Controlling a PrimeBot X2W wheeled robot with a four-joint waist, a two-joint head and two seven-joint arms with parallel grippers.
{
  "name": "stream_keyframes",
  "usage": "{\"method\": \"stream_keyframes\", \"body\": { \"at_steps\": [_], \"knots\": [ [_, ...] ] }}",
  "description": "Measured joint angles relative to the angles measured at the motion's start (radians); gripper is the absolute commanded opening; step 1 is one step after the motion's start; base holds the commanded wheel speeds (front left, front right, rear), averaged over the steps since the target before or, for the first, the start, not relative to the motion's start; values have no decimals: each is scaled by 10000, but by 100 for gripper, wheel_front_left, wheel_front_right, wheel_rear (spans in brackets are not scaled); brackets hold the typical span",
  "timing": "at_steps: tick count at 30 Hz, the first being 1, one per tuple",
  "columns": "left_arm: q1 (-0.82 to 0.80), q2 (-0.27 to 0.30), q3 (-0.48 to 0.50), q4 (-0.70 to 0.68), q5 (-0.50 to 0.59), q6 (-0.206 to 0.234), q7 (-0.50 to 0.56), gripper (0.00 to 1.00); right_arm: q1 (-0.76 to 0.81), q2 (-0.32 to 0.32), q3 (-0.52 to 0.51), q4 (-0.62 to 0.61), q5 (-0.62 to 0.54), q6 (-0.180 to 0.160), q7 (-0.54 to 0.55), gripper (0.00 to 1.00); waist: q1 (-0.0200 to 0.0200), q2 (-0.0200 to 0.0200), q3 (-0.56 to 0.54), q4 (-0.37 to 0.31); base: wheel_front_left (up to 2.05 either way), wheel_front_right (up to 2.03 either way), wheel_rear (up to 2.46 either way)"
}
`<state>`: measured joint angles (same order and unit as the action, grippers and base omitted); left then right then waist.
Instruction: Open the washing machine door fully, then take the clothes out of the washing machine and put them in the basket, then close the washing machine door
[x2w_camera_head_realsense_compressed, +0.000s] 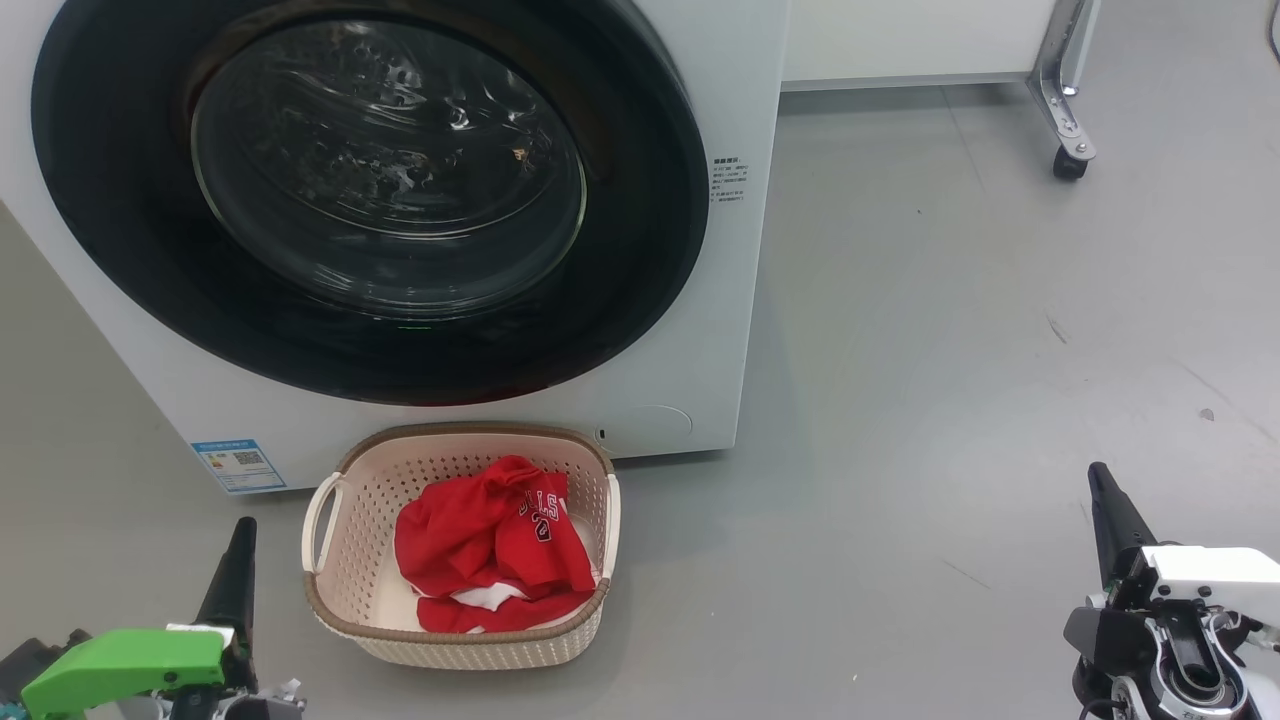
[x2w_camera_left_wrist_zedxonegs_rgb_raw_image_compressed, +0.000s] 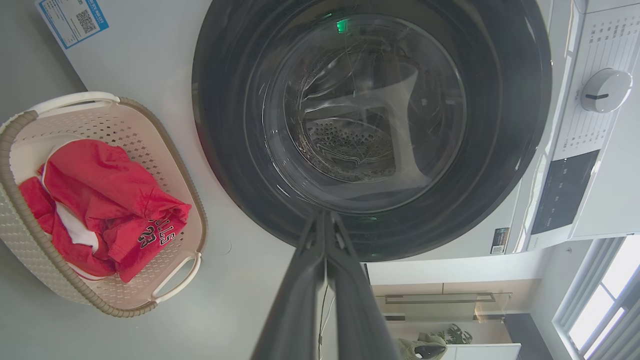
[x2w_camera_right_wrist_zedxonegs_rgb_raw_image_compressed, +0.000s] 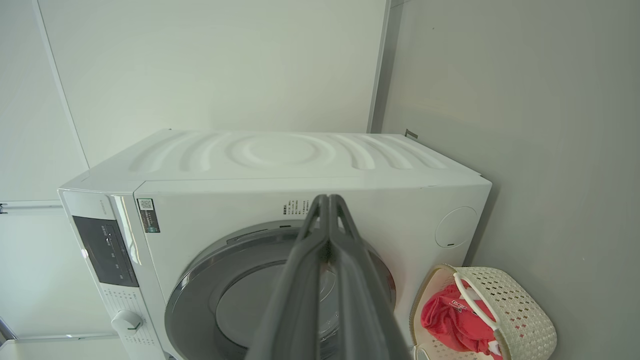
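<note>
1. Grey floor (x2w_camera_head_realsense_compressed: 950, 400), smooth and lightly scuffed; a wheeled metal leg (x2w_camera_head_realsense_compressed: 1068, 150) stands at far right, its upper part cut off
2. Washing machine (x2w_camera_head_realsense_compressed: 745, 300), white, front-loading; its top and left side run out of the head view; the small label print on its front is too fine to read; blue sticker (x2w_camera_head_realsense_compressed: 238, 465) at the lower left corner
3. Washing machine door (x2w_camera_head_realsense_compressed: 640, 250), glossy black, lying flush against the front; upper edge cut off; the drum behind the glass is dim under reflections, contents not discernible
4. Basket (x2w_camera_head_realsense_compressed: 350, 560), cream with brown rim, on the floor just before the machine, below the door
5. Clothes (x2w_camera_head_realsense_compressed: 480, 550), red with white trim, bunched inside the basket; lettering creased, partly legible
6. Left gripper (x2w_camera_head_realsense_compressed: 243, 528), lower left, near the basket's left handle, not touching; fingers pressed together, empty; a green housing hides its base
7. Right gripper (x2w_camera_head_realsense_compressed: 1098, 475), lower right, well apart from the basket; fingers pressed together, empty; wrist cut off at the edge
</note>
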<state>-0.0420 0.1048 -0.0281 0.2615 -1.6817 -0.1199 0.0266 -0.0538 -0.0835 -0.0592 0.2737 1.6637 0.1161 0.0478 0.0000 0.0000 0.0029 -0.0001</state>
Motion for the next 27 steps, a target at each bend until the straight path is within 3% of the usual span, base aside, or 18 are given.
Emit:
{"method": "stream_keyframes", "body": {
  "at_steps": [27],
  "knots": [
    [-15,-8,40,98,0,-2,33,0,-6,2,-29,40,0,52,44,0,0,0,-2,1,0,0,0]
  ]
}}
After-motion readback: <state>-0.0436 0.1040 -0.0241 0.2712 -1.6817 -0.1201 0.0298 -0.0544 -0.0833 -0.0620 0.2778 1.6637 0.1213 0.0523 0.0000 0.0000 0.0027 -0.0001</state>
